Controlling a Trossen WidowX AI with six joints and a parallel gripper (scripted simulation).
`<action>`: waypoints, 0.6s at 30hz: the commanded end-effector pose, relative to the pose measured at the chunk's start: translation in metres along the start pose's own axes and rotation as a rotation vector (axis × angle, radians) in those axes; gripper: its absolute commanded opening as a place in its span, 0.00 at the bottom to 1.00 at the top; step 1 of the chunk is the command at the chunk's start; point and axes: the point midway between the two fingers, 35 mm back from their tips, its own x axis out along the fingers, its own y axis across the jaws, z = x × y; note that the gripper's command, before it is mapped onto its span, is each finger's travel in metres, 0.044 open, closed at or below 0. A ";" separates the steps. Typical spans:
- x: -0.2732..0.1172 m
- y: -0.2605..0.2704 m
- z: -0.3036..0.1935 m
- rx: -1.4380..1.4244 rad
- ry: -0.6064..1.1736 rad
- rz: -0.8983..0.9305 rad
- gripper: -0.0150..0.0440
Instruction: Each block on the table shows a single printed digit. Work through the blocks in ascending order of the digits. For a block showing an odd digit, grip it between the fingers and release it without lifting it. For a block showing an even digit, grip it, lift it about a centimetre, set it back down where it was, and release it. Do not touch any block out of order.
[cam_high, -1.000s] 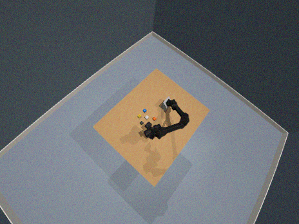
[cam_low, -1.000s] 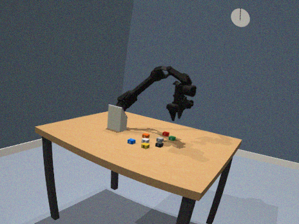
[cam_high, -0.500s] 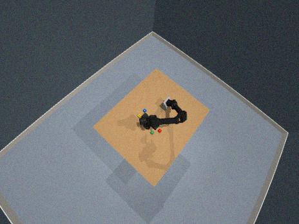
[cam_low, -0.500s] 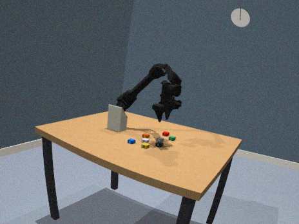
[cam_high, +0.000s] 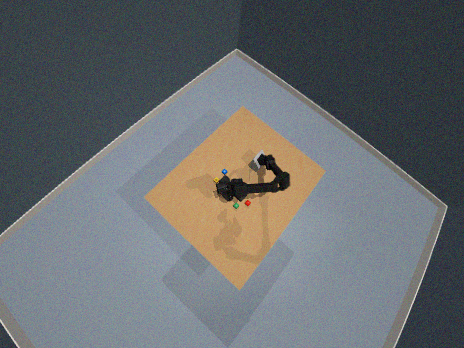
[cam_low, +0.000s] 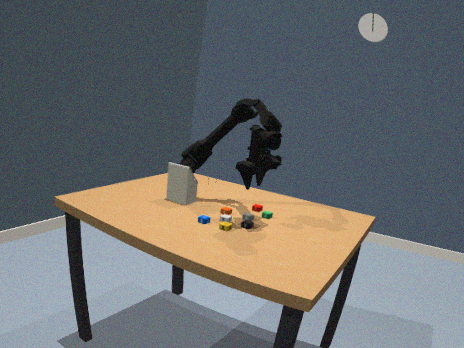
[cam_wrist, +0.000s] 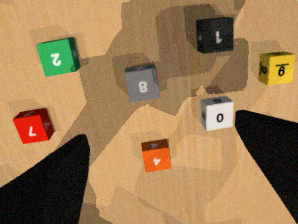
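Note:
My gripper (cam_low: 253, 186) (cam_wrist: 162, 130) is open and empty, high above the blocks. In the wrist view the digits are mostly upside down: white block (cam_wrist: 218, 115) (cam_low: 225, 219) 0, black block (cam_wrist: 215, 36) (cam_low: 247, 225) 1, green block (cam_wrist: 57, 58) (cam_high: 236, 205) 2, orange block (cam_wrist: 157, 159) (cam_low: 226, 211) 4, red block (cam_wrist: 31, 127) (cam_high: 247, 203) 7, grey block (cam_wrist: 143, 86) (cam_low: 248, 217) 8. The yellow block (cam_wrist: 276, 70) (cam_high: 216, 180) has a bar above its digit, which reads as an upside-down 6. The blue block (cam_high: 224, 171) (cam_low: 204, 219) shows no readable digit. The white block appears beside the right finger.
The blocks stand close together on the wooden table (cam_high: 240, 260) (cam_low: 125, 220). The arm's pale base (cam_low: 181, 184) (cam_high: 258, 159) stands near the table's back edge. The arm's shadow falls across several blocks.

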 end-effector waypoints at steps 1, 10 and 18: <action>-0.001 -0.014 0.008 -0.005 0.000 -0.003 0.93; -0.001 -0.062 0.032 -0.007 -0.002 -0.005 0.93; -0.001 -0.062 0.032 -0.007 -0.002 -0.005 0.93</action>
